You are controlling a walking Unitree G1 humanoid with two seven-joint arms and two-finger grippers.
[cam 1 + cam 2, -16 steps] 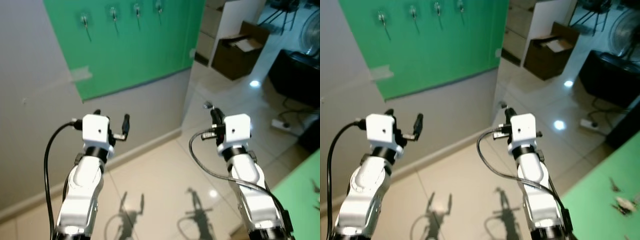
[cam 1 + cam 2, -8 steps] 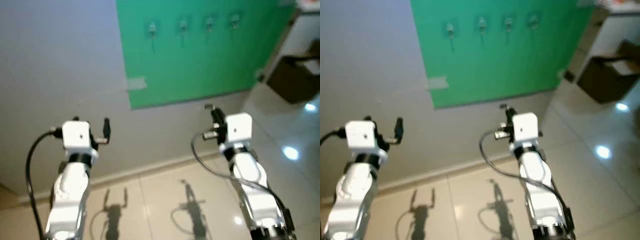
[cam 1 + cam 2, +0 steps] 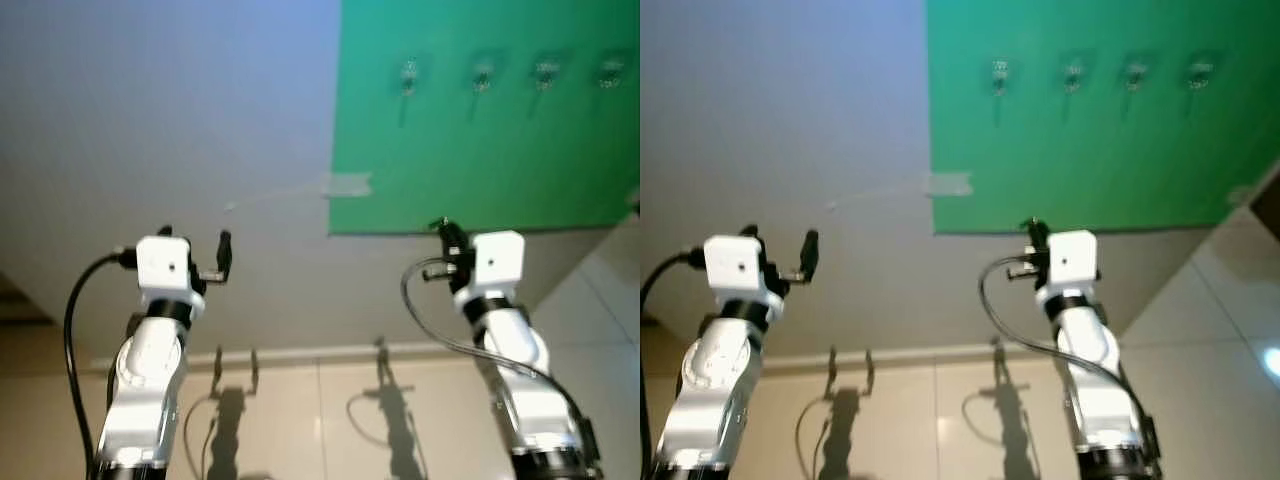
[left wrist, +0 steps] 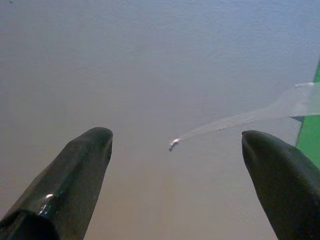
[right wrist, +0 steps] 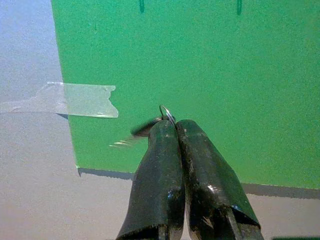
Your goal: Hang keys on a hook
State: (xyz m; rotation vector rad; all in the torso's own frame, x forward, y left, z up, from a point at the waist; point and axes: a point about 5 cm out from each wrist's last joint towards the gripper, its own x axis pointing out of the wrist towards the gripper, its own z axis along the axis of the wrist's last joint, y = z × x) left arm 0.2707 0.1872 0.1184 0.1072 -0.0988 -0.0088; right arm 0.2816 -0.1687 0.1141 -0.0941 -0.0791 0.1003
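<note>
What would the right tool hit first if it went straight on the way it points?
Probably the green board on the wall. The right tool, shut on the keys, points at the board's lower part, below the hooks. Nothing shows between, though depth is unclear.

Grey wall (image 3: 150, 120), green panel (image 3: 480, 150), glossy tiled floor (image 3: 330, 420).

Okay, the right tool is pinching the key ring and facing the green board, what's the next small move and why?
Probably step closer and raise the right tool toward one of the small metal hooks. Its fingers are shut on the silver key ring, but the row of hooks sits high on the green wall panel, well above and beyond that tool. The left tool is open and faces the bare grey wall.
</note>
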